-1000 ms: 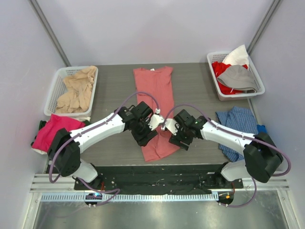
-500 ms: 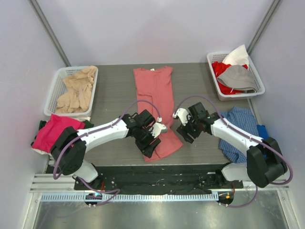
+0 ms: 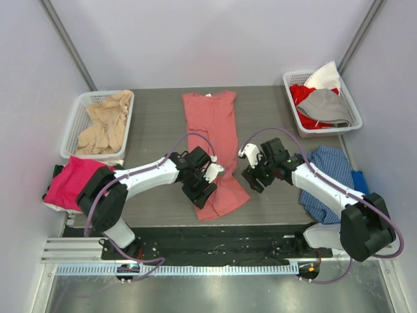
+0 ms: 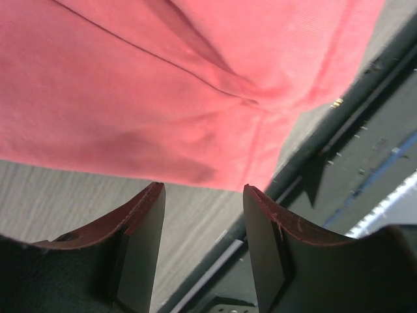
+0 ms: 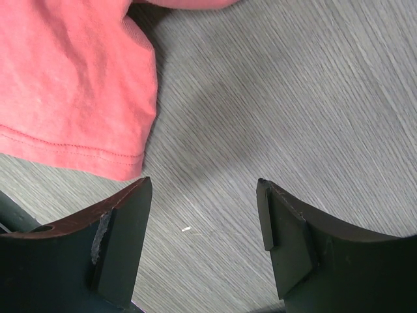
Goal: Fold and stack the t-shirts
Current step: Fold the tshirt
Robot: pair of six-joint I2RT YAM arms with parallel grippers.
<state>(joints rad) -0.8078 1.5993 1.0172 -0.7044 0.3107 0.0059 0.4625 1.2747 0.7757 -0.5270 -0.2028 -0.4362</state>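
A salmon-red t-shirt (image 3: 212,130) lies in a long folded strip down the middle of the table, its hem end near the front edge. My left gripper (image 3: 203,191) sits low at the left side of that hem end, open, with nothing between its fingers. In the left wrist view the hem (image 4: 260,130) lies just beyond the left gripper (image 4: 202,190). My right gripper (image 3: 253,177) hovers over bare table right of the shirt, open and empty. The right wrist view shows the shirt's corner (image 5: 85,111) to the left of the right gripper (image 5: 205,184).
A white basket (image 3: 81,107) at back left holds beige shirts (image 3: 104,120). Another basket (image 3: 290,81) at back right holds red, grey and white cloth. A magenta shirt (image 3: 73,179) lies at the left edge, a blue checked cloth (image 3: 329,166) at the right. The black front rail (image 3: 215,231) runs along the near edge.
My right gripper has pulled away from the shirt to the right. The left gripper has shifted slightly along the hem end. The shirt's lower end now lies flat, let go.
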